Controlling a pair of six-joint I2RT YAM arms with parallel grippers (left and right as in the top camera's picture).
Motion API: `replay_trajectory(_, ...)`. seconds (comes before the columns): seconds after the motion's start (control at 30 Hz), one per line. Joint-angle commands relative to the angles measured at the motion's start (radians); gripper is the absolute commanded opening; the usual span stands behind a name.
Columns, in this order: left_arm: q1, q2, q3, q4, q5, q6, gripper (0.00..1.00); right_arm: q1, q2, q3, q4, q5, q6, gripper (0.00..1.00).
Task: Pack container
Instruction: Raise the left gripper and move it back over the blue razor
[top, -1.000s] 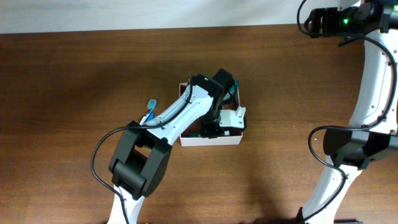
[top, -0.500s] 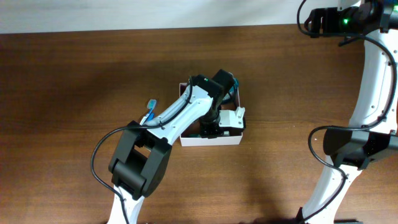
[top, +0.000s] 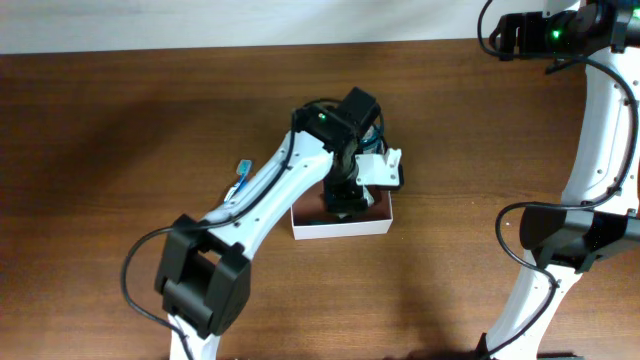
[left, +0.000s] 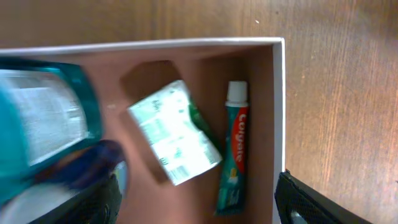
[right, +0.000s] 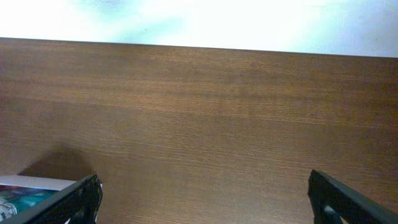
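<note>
The container (left: 278, 106) is a shallow white-walled box with a reddish-brown floor; from overhead its front wall (top: 340, 229) shows below my left arm. Inside lie a Colgate toothpaste tube (left: 233, 155), a green-and-white packet (left: 176, 132) and, blurred at the left, a teal bottle (left: 43, 121) and a dark blue one. My left gripper (left: 199, 208) hangs open above the box, the bottles beside its left finger, nothing between its fingers. My right gripper (right: 208, 205) stands open over bare table, far from the box.
A small blue-and-white item (top: 241, 170) lies on the wooden table left of the box. The right arm (top: 590, 120) stands along the table's right edge. A white-and-teal corner (right: 22, 188) peeks in at the right wrist view's lower left.
My left gripper has opened from shut and let go of something thin in the box. Its wrist has shifted toward the far side. The right arm has not moved.
</note>
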Motion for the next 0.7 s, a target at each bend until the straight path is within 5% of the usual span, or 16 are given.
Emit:
replay_trajectory(0.0, 0.004, -0.079, 0.043, -0.001, -0.036, -0.016, 0.8, -0.003, -0.003, 0.005, 0.003, 0.001, 0.001, 0.99)
replay_trajectory(0.4, 0.239, -0.178, 0.082, -0.036, -0.036, -0.29, 0.78, -0.003, -0.003, 0.005, 0.003, 0.001, 0.001, 0.99)
replay_trajectory(0.67, 0.44, -0.182, 0.08, -0.111, -0.035, -0.319, 0.77, -0.003, -0.003, 0.005, 0.003, 0.001, 0.001, 0.99)
